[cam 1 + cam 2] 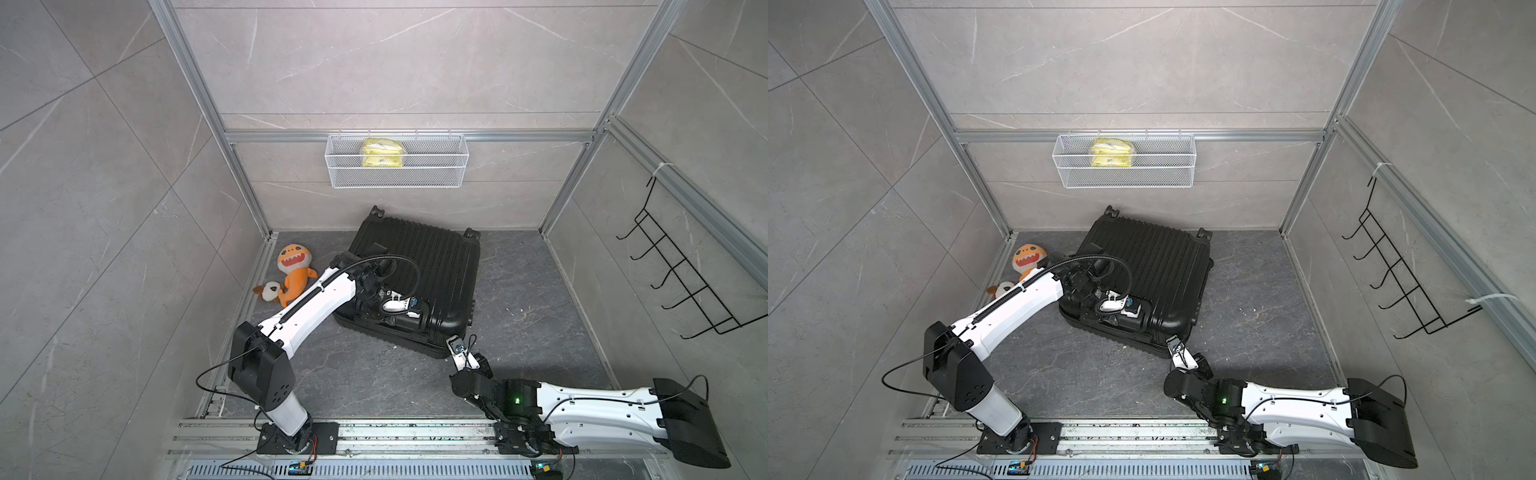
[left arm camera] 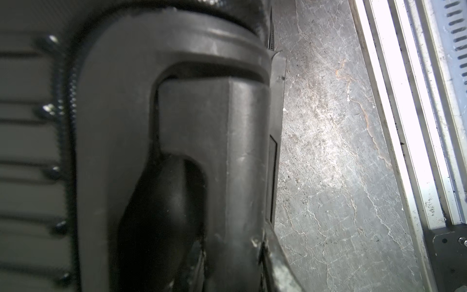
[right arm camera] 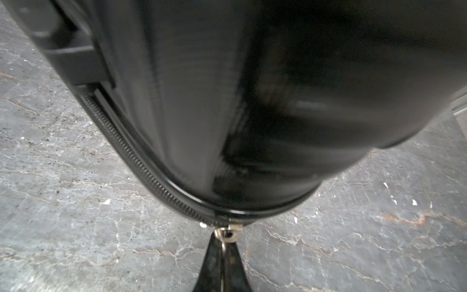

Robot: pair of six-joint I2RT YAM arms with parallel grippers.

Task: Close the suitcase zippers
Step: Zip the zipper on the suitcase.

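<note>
Pinching the tiny, slippery zipper pull, the right claw is clamped shut. The suitcase looks rigid; the left claw grips its handle.

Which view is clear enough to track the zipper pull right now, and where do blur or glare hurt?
Right wrist view: zipper pull and zipper track crisp, suitcase shell above smeared. Left wrist view: handle soft, ribs blurred, rail blown out white. In both top views: even light, sharp, but the black suitcase hides zipper detail.
</note>
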